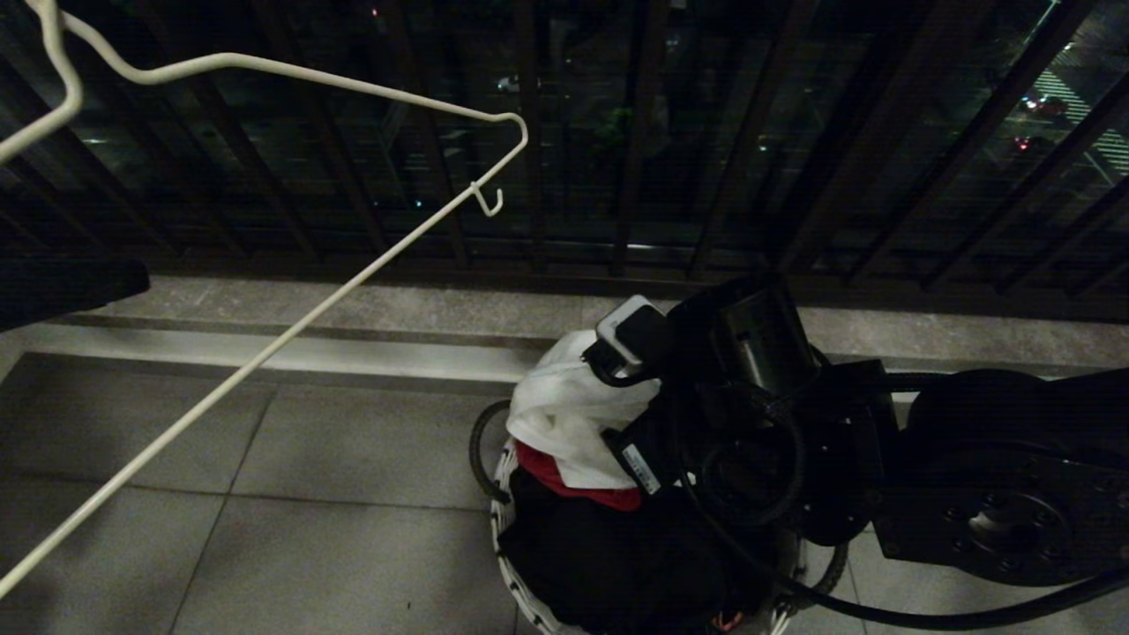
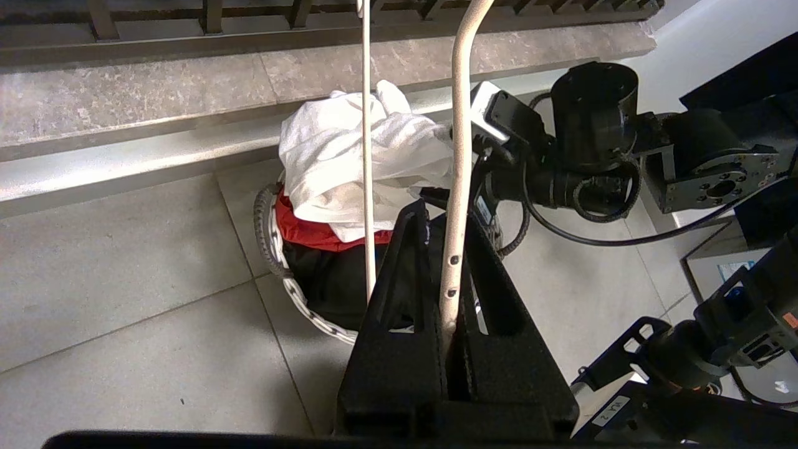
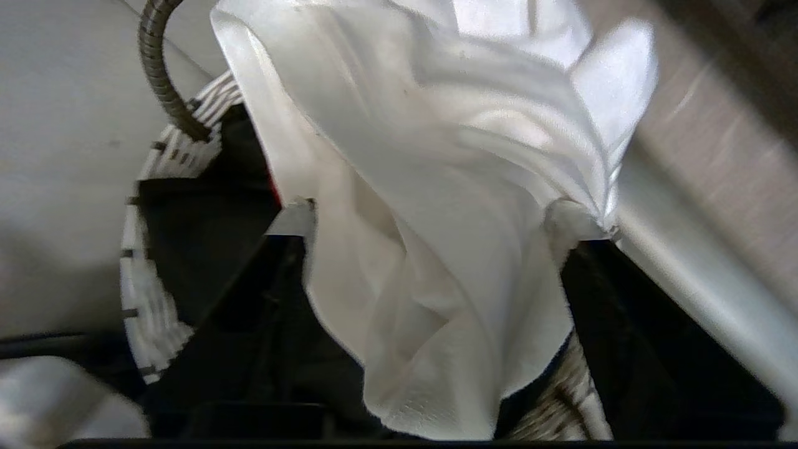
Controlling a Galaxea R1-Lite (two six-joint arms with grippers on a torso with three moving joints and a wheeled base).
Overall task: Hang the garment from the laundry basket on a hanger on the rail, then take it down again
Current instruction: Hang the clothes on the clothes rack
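The garment [image 1: 564, 414] is a crumpled white cloth heaped on top of the laundry basket [image 1: 501, 529], whose white woven rim shows on the floor. My right gripper [image 3: 436, 223] is open over the basket. A fold of the garment [image 3: 449, 187] hangs loose between its wide-apart fingers. My left gripper [image 2: 444, 218] is shut on the hanger [image 2: 460, 156], a thin white wire one. It holds the hanger [image 1: 353, 284] up in the air, left of the basket [image 2: 305, 312]. The rail is out of view.
A red cloth [image 1: 573, 481] and dark clothing [image 1: 600, 547] lie in the basket under the white garment. A black loop handle [image 1: 481, 450] sticks out at its left. Beyond it run a stone kerb [image 1: 353, 313] and the dark balcony railing [image 1: 617, 132]. Grey floor tiles spread to the left.
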